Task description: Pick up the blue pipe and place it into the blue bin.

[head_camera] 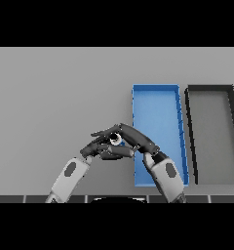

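Grey table [50,97] carries a blue bin [155,112] and a dark bin [211,132]; both lie beyond the fingertips. Left hand [97,146] and right hand [136,139] meet, fingers curled about a small blue pipe [116,140], mostly hidden; probably light, stiff, slick; grip mid-length; no writing legible.

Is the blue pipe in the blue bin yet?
Not yet. The blue bin shows only bare floor; both robot hands meet left of it, around something small, mostly hidden.
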### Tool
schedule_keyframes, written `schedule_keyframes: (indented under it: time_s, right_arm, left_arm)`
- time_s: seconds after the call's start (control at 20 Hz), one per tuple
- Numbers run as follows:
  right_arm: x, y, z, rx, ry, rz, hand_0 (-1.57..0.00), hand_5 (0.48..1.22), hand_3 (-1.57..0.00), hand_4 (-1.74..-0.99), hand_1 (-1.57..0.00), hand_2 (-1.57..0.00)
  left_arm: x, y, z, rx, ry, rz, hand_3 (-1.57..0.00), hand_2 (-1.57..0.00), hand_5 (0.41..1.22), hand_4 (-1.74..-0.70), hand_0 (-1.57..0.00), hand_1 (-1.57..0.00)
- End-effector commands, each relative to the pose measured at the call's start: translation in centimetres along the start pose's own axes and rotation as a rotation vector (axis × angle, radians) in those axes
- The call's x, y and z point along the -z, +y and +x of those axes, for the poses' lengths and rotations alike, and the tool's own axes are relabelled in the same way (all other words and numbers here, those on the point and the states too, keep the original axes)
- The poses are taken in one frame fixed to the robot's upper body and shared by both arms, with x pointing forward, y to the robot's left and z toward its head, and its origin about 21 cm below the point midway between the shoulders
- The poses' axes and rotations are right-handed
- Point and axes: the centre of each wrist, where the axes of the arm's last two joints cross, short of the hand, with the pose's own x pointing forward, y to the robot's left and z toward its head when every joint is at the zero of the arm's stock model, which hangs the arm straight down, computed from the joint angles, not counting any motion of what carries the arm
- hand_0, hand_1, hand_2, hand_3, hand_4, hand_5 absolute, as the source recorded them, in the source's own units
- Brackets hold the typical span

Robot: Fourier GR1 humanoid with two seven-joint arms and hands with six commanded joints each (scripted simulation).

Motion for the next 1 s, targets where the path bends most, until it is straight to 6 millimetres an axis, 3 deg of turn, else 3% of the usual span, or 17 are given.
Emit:
schedule_keyframes:
  time_s: [0.0, 0.15, 0.35, 0.5, 0.7, 0.95]
  right_arm:
    - [-0.1, 0.2, -0.1, 0.007, -0.027, 0.004, -1.57, 1.217, -1.57, -1.499, -1.57, -1.57]
    - [0.2, 0.1, 0.2, -0.019, -0.038, -0.007, -1.57, 1.219, -1.57, -1.499, -1.57, -1.57]
    - [0.2, 0.3, -0.1, -0.003, -0.062, -0.006, -1.57, 1.22, -1.57, -1.499, -1.57, -1.57]
    - [0.3, -0.3, 0.5, 0.025, -0.1, -0.036, -1.57, 1.221, -1.57, -1.497, -1.57, -1.57]
    - [0.2, -2.0, 2.9, 0.105, -0.126, -0.041, -1.57, 1.221, -1.57, -1.494, -1.57, -1.57]
    - [0.9, -5.5, 7.8, 0.176, -0.206, -0.091, -1.57, 1.221, -1.57, -1.496, -1.57, -1.57]
  left_arm:
    - [-0.2, 0.1, -0.1, -0.004, 0.024, -0.001, -0.18, -0.22, 0.912, -1.06, -0.25, -0.23]
    - [-0.3, -0.1, -0.5, -0.012, 0.061, 0.014, -0.09, -0.11, 0.729, -0.99, -0.13, -0.12]
    - [-0.3, 0.1, -0.8, -0.041, 0.107, 0.026, -0.04, -0.05, 0.578, -0.97, -0.05, -0.05]
    - [0.0, 0.0, -0.7, -0.042, 0.127, 0.029, -0.02, -0.02, 0.531, -0.97, -0.03, -0.02]
    - [-0.4, 0.0, -0.8, -0.036, 0.146, 0.041, -0.01, -0.01, 0.493, -0.97, -0.01, -0.01]
    - [-0.2, -0.2, -0.9, -0.031, 0.152, 0.038, 0.0, 0.0, 0.475, -0.96, 0.0, 0.0]
